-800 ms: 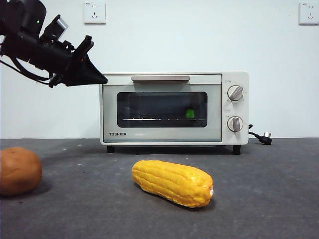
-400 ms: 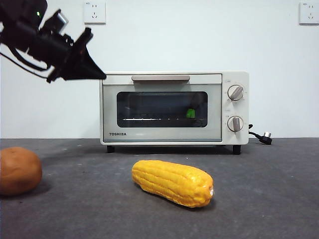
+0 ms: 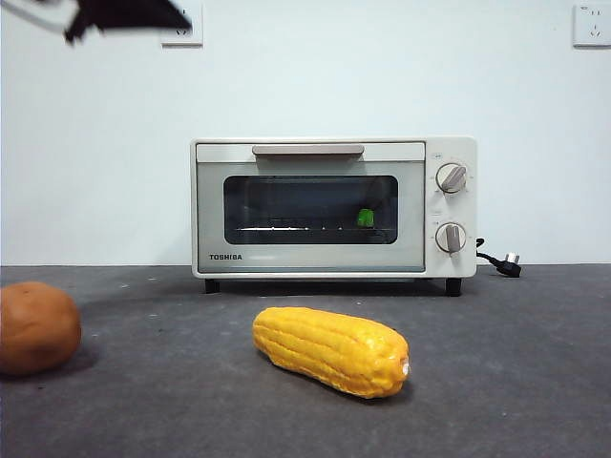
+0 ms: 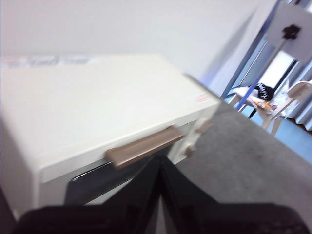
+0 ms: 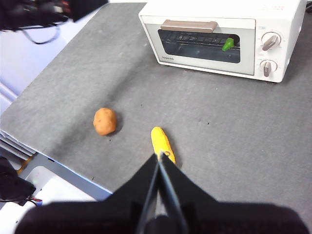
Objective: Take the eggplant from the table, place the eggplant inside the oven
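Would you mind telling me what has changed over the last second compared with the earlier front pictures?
The left gripper has lifted from beside the oven, at its upper corner, to the front view's top edge, jaws shut and empty. The oven door stays closed with the eggplant inside, its green cap visible through the glass. The corn and potato have not moved.
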{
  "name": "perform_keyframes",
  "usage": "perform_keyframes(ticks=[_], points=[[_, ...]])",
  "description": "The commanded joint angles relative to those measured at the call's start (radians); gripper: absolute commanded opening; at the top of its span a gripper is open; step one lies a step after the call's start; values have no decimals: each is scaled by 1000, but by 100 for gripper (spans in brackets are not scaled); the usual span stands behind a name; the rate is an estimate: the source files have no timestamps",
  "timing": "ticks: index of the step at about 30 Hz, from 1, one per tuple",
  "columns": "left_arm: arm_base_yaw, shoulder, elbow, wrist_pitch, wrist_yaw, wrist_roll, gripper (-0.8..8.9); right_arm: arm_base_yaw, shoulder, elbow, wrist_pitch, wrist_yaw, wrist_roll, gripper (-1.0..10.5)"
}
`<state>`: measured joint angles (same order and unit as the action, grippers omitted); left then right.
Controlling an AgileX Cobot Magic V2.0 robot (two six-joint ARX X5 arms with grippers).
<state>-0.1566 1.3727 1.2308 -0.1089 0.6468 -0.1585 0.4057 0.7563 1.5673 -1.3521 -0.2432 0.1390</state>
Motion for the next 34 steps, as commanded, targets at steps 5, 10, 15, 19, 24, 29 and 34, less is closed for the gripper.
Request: perform_keyframes(ticks=[5,10,15,19,24,29,34], points=[[-30,-233,4,-154,-58,0,-7,1,0,0,-22,31,6,1],[-47,-385,4,-276,-192,0,-7,1,0,0,-22,83,7,1],[-48,-501,4,-385,-391,0,-7,1,0,0,-22,106,7,1],[-48,-557,4,-441,-482,1,-7,1,0,0,-22,106,7,1],[-48,-590,4,-460,-490,1,-5,1,0,0,-22,106,7,1],[-48,-594,4,-459,-489,1,-4,1,0,0,-22,107,7,1],[-48,-594,4,-459,-483,1,-4,1,0,0,-22,106,7,1]])
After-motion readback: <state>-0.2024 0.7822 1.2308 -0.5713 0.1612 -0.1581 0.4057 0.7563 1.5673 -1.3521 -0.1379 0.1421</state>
